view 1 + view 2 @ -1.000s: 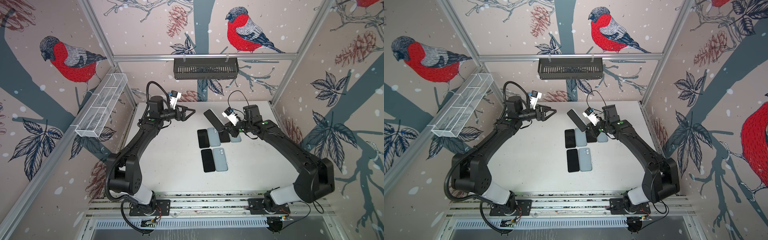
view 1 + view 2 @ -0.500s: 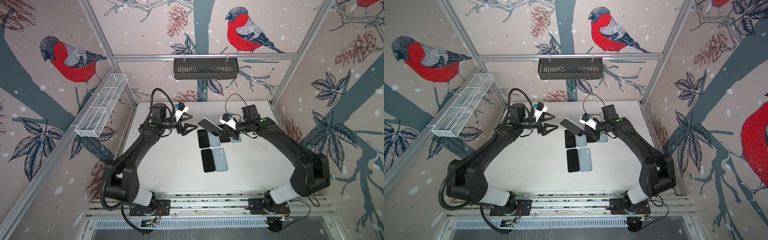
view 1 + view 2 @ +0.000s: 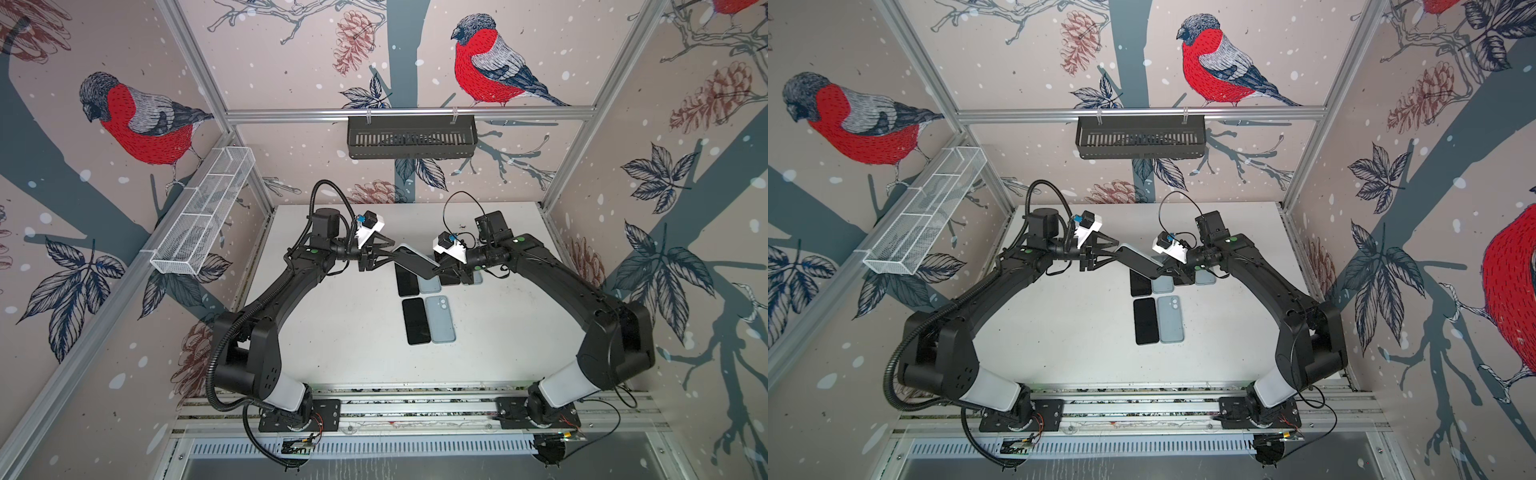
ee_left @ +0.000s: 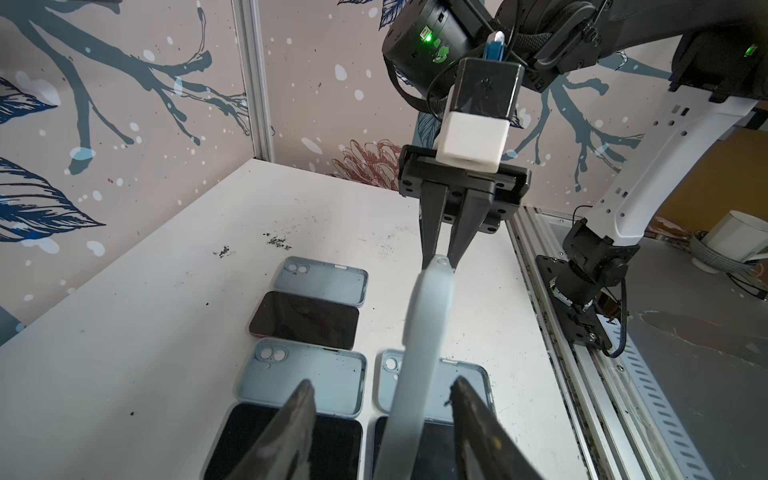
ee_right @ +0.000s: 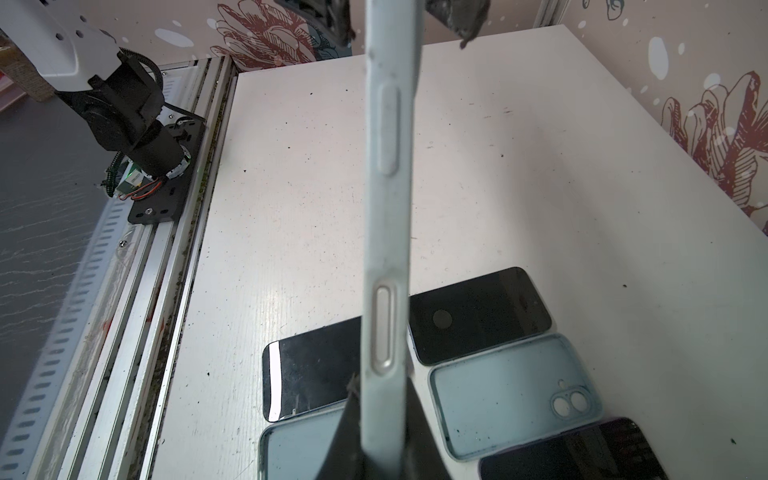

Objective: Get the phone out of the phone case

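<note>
Left gripper (image 3: 392, 256) nearer phone (image 3: 417, 262) above table (image 3: 332, 332)

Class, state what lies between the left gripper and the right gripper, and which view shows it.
The cased phone, held in the air: the right gripper pinches one end, the left gripper straddles the other. Both top views show it.

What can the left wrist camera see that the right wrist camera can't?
Only the left wrist view shows the whole right gripper and the right arm behind it. Only the right wrist view shows the case's side buttons and the left arm's base. Both show the cased phone edge-on above bare phones and empty cases on the table.
</note>
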### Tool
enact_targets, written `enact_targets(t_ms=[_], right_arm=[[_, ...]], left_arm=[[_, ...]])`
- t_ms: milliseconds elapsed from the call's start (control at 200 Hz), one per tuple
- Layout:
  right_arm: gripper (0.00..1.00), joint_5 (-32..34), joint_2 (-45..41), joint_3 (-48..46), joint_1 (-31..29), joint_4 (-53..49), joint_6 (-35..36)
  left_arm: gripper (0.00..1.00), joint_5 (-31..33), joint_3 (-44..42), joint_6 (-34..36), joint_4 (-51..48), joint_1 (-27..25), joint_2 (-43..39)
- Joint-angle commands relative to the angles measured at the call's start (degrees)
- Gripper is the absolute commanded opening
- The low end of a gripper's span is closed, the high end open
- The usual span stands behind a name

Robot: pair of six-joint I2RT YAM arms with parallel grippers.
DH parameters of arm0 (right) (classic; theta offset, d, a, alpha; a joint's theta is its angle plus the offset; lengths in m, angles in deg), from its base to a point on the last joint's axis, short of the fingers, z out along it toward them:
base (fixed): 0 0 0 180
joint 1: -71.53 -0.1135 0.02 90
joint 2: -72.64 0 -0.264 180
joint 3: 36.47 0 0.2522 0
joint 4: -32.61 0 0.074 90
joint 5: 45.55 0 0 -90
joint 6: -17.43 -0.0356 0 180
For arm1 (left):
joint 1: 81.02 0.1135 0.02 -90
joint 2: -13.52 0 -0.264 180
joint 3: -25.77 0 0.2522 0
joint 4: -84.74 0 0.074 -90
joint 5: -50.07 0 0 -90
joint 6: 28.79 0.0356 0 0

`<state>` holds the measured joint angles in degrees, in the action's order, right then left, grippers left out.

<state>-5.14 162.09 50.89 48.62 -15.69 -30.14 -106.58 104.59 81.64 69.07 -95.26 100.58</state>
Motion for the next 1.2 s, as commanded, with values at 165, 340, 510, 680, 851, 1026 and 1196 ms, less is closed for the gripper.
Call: enact_targets(t_ms=[165,340,510,680,851,1026,1196], right_arm=[[0.00,-3.00,0.71,0.86,-0.23,0.58,1.06],[0.00,-3.15,1.45,1.59,-0.20,0.35,1.17],[0.00,-3.20,1.85,1.86,-0.19,0.51,0.97],[0.35,-3.10,0.87,1.19,0.70,6.16,-7.50],[0.65,-0.61,-8.03,-8.88,2.86,32.30,-31.91],[0.79,16.30,-15.77,-13.51,4.43,48.33,-60.85],[0.87,20.76,-17.28,-11.30,7.69,46.42,-79.62]], left_arm=[[0.36,-2.73,0.55,4.01,-3.06,-0.32,1.34],[0.20,-3.40,0.86,3.79,-2.89,-0.69,2.30],[0.06,-3.22,1.47,2.79,-2.89,-0.89,3.37],[0.00,-3.74,1.27,-3.02,2.52,-0.92,3.37],[0.00,-1.52,-1.68,-27.94,27.94,-0.27,2.50],[0.00,8.43,3.02,-56.18,45.77,1.29,4.46],[0.00,18.05,15.97,-66.40,31.72,1.54,7.37]])
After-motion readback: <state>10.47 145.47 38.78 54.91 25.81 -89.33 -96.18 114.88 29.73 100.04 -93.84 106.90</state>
